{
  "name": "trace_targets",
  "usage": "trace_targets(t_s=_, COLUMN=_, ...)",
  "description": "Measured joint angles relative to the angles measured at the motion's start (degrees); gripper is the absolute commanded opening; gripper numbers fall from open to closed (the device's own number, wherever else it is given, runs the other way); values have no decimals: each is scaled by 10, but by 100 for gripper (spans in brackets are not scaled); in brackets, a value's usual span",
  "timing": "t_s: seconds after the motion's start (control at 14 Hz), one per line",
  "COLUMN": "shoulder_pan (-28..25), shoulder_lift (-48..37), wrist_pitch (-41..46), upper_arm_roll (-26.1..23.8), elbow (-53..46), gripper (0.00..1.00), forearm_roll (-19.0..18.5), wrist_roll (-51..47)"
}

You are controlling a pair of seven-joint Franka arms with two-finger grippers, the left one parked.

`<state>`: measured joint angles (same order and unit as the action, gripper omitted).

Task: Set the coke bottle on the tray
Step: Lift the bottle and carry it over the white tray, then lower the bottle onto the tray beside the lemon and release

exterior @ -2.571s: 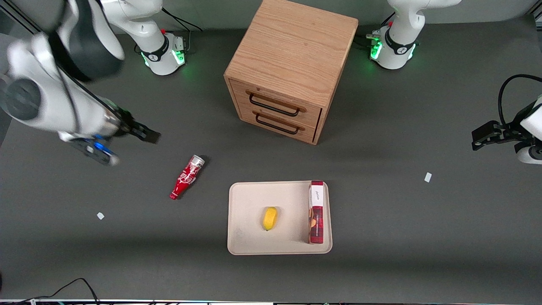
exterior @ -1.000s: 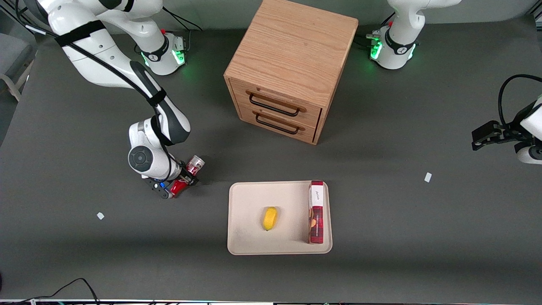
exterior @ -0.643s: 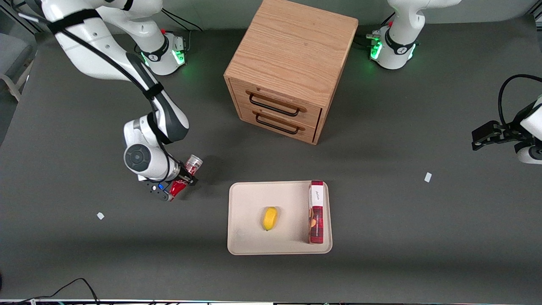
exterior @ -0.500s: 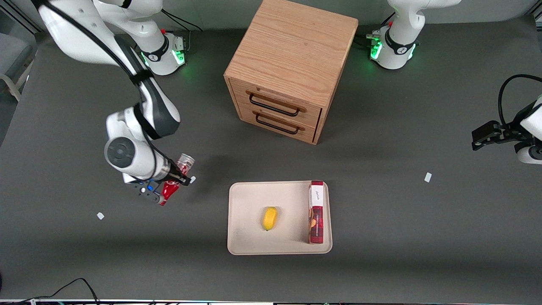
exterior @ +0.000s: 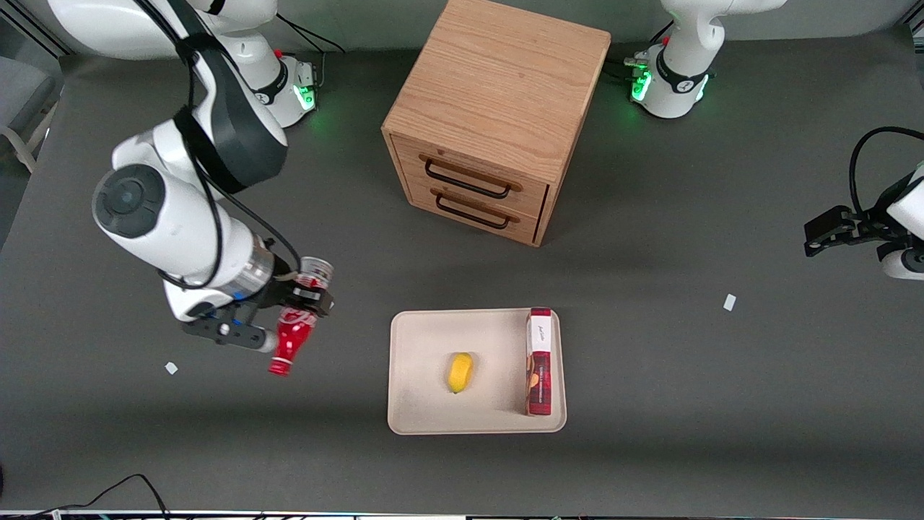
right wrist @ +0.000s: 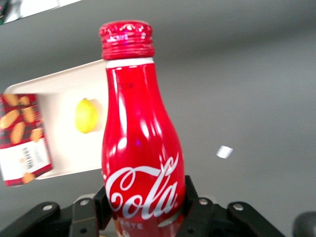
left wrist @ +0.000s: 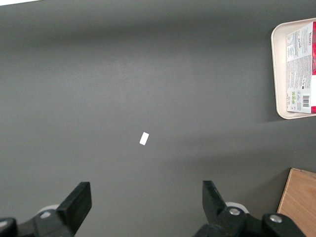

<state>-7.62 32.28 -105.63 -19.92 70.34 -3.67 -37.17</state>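
My right gripper (exterior: 302, 296) is shut on the red coke bottle (exterior: 290, 334) and holds it lifted above the table, toward the working arm's end from the tray. The bottle's red cap points toward the front camera and its silvery base away from it. In the right wrist view the bottle (right wrist: 140, 148) stands between the fingers (right wrist: 195, 200), which clamp its lower body at the white script. The cream-beige tray (exterior: 422, 361) lies on the table; it also shows in the right wrist view (right wrist: 59, 94) past the bottle.
A yellow lemon (exterior: 460, 372) and a flat red-and-white box (exterior: 539, 361) lie on the tray. A wooden drawer cabinet (exterior: 494, 115) stands farther from the front camera than the tray. Small white scraps (exterior: 171, 367) (exterior: 730, 302) lie on the dark table.
The gripper came down onto the lying bottle, shut on it, and has lifted it off the table. The wrist has risen toward the camera with the bottle.
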Motion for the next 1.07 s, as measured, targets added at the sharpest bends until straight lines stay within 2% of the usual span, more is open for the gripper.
trace_targets(t_s=0.14, shoulder_pan=-13, shoulder_lift=99, wrist_pitch=-60, upper_arm_roll=-22, elbow=-43, gripper=0, forearm_roll=0, wrist_roll=1)
trace_targets(t_s=0.36, shoulder_pan=-30, shoulder_lift=225, wrist_pitch=-165, upper_arm_roll=-24, elbow=-67, gripper=0, forearm_roll=0, wrist_roll=3)
trace_targets(t_s=0.64, shoulder_pan=-37, shoulder_lift=298, wrist_pitch=-218, upper_arm_roll=-24, elbow=-82, gripper=0, forearm_roll=0, wrist_roll=-1)
trace_targets(t_s=0.71, shoulder_pan=-38, shoulder_lift=304, wrist_pitch=-222, upper_arm_roll=-24, elbow=-84, gripper=38, forearm_roll=0, wrist_roll=-3)
trace_targets(t_s=0.79, shoulder_pan=-38, shoulder_lift=307, wrist_pitch=-227, upper_arm_roll=-24, elbow=-84, gripper=98, forearm_roll=0, wrist_roll=-6)
trace_targets(t_s=1.07, shoulder_pan=-41, shoulder_lift=314, wrist_pitch=-250, upper_arm_roll=-24, elbow=-81, gripper=100, forearm_roll=-15, wrist_roll=-10)
